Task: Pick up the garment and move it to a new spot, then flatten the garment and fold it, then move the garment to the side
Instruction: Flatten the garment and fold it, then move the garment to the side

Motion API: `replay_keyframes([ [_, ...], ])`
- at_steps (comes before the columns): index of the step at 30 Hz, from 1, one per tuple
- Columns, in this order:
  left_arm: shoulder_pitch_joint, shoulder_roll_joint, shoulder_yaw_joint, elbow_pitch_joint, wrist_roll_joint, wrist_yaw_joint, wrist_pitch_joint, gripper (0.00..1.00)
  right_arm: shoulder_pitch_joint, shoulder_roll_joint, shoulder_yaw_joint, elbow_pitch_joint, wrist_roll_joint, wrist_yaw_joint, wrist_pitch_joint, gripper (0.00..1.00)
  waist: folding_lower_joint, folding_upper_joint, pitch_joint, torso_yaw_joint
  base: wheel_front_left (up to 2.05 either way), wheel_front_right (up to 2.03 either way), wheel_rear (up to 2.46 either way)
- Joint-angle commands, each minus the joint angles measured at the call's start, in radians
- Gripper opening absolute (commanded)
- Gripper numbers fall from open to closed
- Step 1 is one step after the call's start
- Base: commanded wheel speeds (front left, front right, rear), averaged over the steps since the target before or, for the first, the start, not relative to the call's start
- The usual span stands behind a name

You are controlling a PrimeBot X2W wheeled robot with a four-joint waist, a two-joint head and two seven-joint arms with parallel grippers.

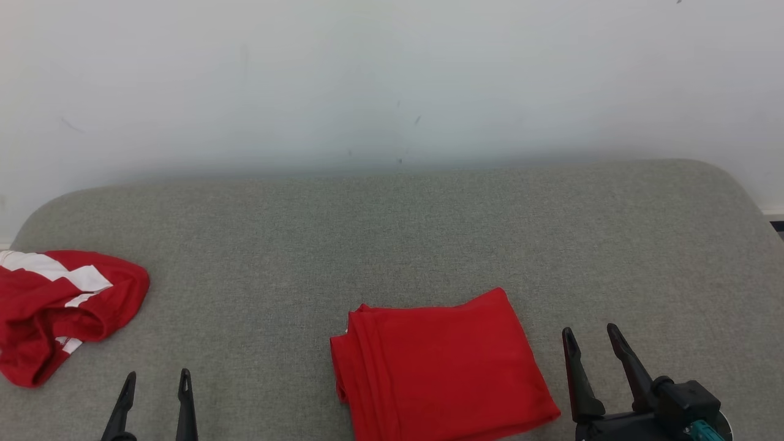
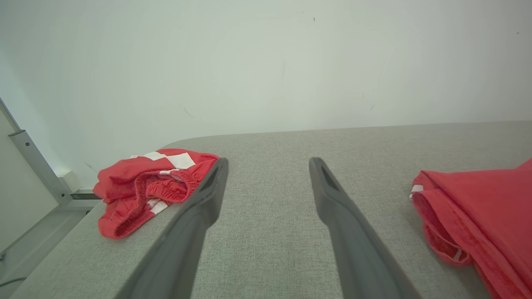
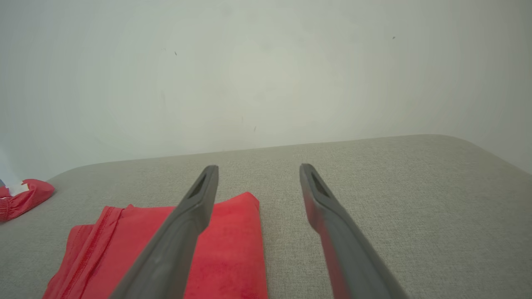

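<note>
The folded garment [image 1: 441,361] is laid on the worktop [image 1: 392,233]; the left hand [image 1: 158,375] and right hand [image 1: 590,331] are held apart.

No writing to read out here: not a word, brand, number or sign on anything in view. The folded red garment [image 1: 438,364] shows a white sliver [image 2: 414,189] at its left edge, too small to tell whether it carries any print. The crumpled red garment [image 1: 61,312] has white bands across it, and they are plain blocks of colour, not letters.
</note>
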Motion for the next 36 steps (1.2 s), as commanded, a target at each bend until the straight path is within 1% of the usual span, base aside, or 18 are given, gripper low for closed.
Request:
replay_keyframes([
  [1, -0.005, -0.002, -0.001, 0.002, 0.006, 0.003, -0.003, 1.0, 0.01, 0.005, -0.001, 0.003, -0.005, 0.0, -0.004, 1.0, 0.0, 0.0, 0.0, 0.0, 0.0, 0.0, 0.0],
  [16, -0.003, 0.002, -0.004, -0.001, -0.001, 0.007, -0.003, 1.0, 0.005, 0.008, -0.005, 0.016, -0.01, 0.0, -0.004, 1.0, 0.0, 0.0, 0.001, 0.0, 0.0, 0.0, 0.0],
  [36, 0.015, 0.012, 0.016, -0.012, -0.021, 0.018, -0.003, 1.0, 0.005, 0.01, -0.009, 0.021, -0.014, 0.0, -0.004, 1.0, 0.0, 0.0, -0.002, 0.001, 0.0, 0.0, 0.0],
])
